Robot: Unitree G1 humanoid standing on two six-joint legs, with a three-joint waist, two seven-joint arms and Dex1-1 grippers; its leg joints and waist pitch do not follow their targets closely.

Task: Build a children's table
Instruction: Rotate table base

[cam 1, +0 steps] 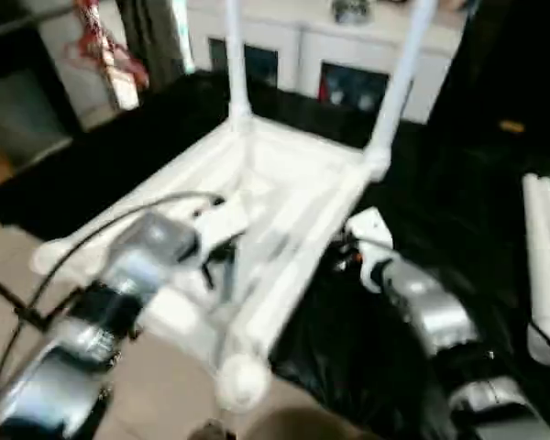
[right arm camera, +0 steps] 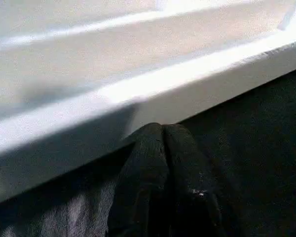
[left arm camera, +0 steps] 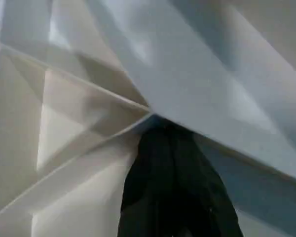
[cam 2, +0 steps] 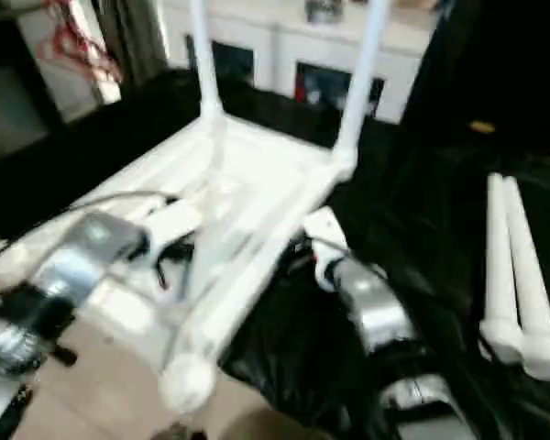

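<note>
Left gripper (left arm camera: 173, 129) fingers pressed together, tips against a rib junction on the table top's ribbed underside (left arm camera: 89, 113)

We are viewing soft, motion-blurred head views, with the left forearm (cam 1: 133, 266) smearing most. Glare is washing out the white table top (cam 1: 284, 197), while the black sheet (cam 2: 422, 275) is swallowing detail in shadow.

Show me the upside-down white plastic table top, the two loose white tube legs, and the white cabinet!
White plastic table top (cam 1: 284, 197): left eye view, ribbed underside.
Two loose white tubular legs (cam 2: 516, 275): right eye view, mid-shaft, on the black sheet.
White cabinet with glass doors (cam 1: 298, 41): left eye view, front panel.
</note>
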